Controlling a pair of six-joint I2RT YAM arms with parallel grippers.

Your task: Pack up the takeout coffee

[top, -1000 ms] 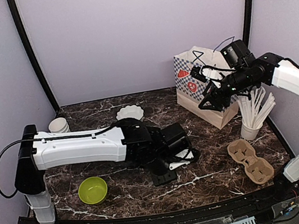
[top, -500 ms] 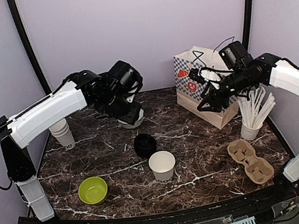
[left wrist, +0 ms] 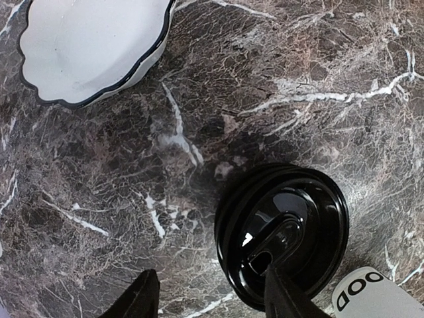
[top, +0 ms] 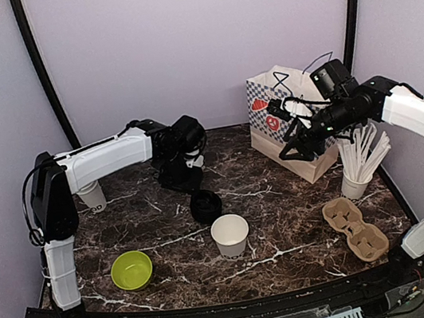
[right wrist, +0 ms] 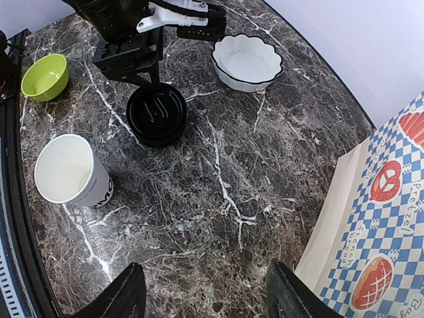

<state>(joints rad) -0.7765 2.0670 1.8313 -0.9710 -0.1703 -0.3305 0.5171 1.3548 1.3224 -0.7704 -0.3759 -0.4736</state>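
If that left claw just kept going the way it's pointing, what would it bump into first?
Probably the black lid: one finger of the left gripper lines up over its rim. The other would reach bare marble table. Depth is hard to judge.

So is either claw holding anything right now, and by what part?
Nothing is held. The left gripper hangs open above the black lids; the right gripper is open and empty.

Black lid [left wrist: 283,233], scalloped bowl [left wrist: 93,46], marble table [left wrist: 298,86]

Lid [top: 206,206] just behind cup [top: 230,235]; bag [top: 265,109] back right; bowl [top: 131,269] front left.
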